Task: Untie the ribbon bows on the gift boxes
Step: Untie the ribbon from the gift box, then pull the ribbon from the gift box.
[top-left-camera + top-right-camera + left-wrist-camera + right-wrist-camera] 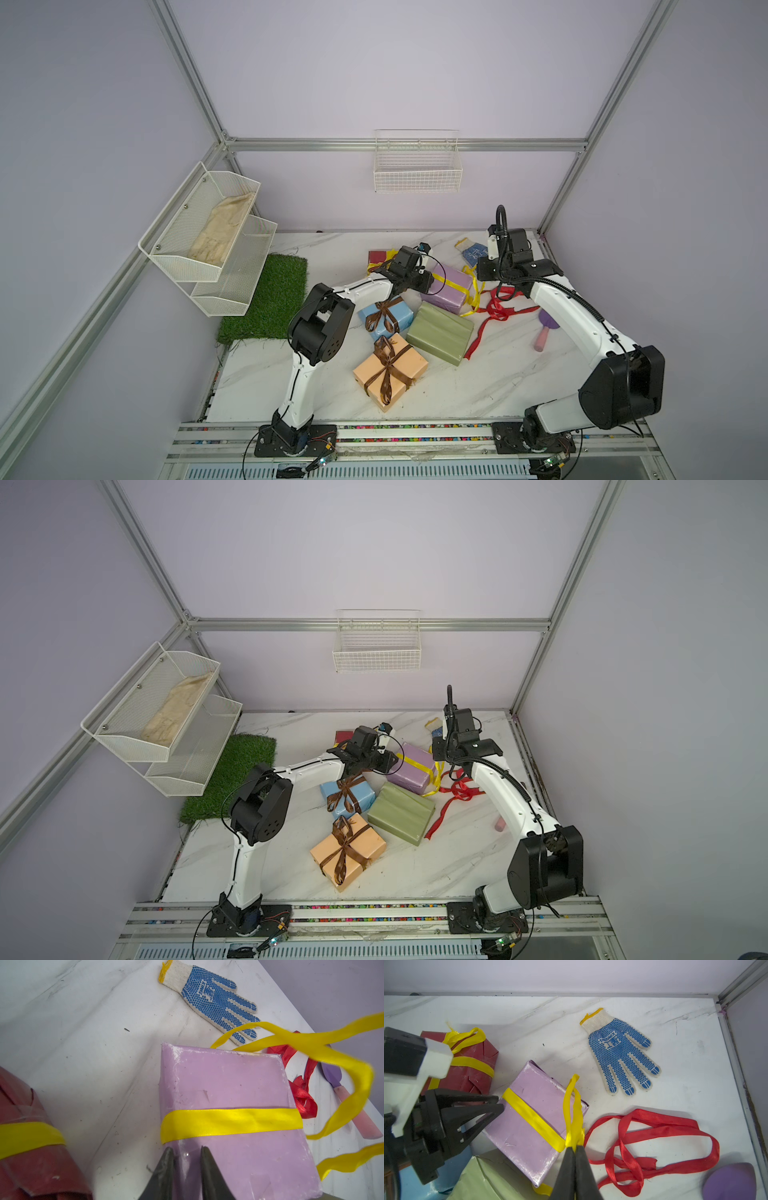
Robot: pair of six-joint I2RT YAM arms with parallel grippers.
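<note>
right gripper [575, 1148] clenched on the lilac gift box's [529, 1126] yellow ribbon [572, 1113], left gripper [186, 1152] grasping that box's opposite edge.

Plain lilac-grey walls [395, 70] are framed by aluminium rails [407, 144]. A white marble-patterned counter [478, 386] is seen below, with a patch of artificial grass [270, 299] at one side. A white wire basket [417, 166] is hung on the back wall, and a two-tier mesh rack [208, 241] on the side wall.

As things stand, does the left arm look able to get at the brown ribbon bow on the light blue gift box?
Probably yes. The brown ribbon bow on the light blue gift box lies uncovered just beside the left gripper, whose jaws now straddle the lilac box's edge, so it must let go first.
</note>
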